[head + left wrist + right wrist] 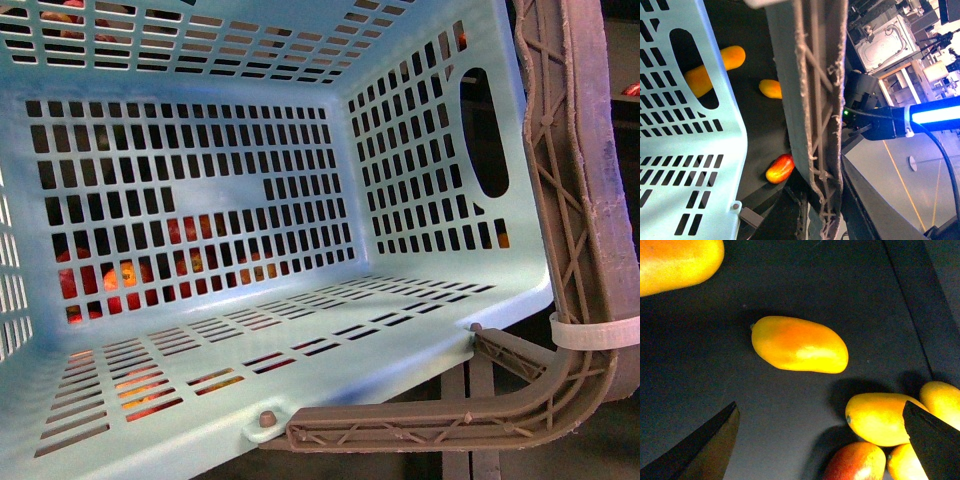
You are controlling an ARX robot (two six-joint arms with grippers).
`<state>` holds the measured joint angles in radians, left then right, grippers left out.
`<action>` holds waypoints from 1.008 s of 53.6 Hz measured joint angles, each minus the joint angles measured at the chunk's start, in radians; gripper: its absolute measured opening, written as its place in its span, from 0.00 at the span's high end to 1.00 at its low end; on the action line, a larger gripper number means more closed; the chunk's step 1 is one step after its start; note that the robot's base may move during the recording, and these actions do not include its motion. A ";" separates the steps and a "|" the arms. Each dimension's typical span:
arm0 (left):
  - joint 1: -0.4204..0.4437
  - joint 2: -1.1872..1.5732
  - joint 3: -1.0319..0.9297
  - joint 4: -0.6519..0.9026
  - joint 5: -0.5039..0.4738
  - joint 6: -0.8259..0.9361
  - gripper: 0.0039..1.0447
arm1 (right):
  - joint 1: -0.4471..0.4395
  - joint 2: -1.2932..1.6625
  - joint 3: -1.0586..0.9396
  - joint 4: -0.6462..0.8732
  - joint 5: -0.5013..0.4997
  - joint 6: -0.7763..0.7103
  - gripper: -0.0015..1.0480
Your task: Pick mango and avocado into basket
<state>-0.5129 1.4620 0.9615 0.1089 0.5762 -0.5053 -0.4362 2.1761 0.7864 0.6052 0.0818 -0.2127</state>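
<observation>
The light aqua basket fills the front view, tipped on its side with its slotted bottom facing me and nothing inside. Its brown-grey handle carries a white zip tie. In the left wrist view my left gripper is shut on that handle, beside the basket's wall. My right gripper hangs open above a dark surface. A smooth yellow-orange mango lies just beyond its fingertips, untouched. The avocado is out of view.
More yellow mangoes and a red-blushed one crowd near the right finger, and another yellow one lies further off. Under the basket lie two yellow mangoes and a red-blushed one. Red fruit shows through the slots.
</observation>
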 joint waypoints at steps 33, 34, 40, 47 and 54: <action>0.000 0.000 0.000 0.000 0.000 0.000 0.87 | -0.145 0.360 0.443 -0.205 -0.419 -0.474 0.07; 0.000 0.000 0.000 0.000 0.000 0.000 0.87 | -0.146 0.372 0.459 -0.210 -0.421 -0.480 0.07; 0.000 0.000 0.000 0.000 0.000 0.001 0.87 | -0.148 0.449 0.551 -0.235 -0.426 -0.508 0.07; 0.000 0.000 0.000 0.000 0.000 0.000 0.87 | -0.146 0.539 0.634 -0.224 -0.423 -0.496 0.07; 0.000 0.000 0.000 0.000 0.000 0.001 0.87 | -0.144 0.584 0.687 -0.253 -0.412 -0.494 0.07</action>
<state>-0.5129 1.4620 0.9615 0.1089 0.5762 -0.5045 -0.5800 2.7605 1.4738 0.3523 -0.3305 -0.7071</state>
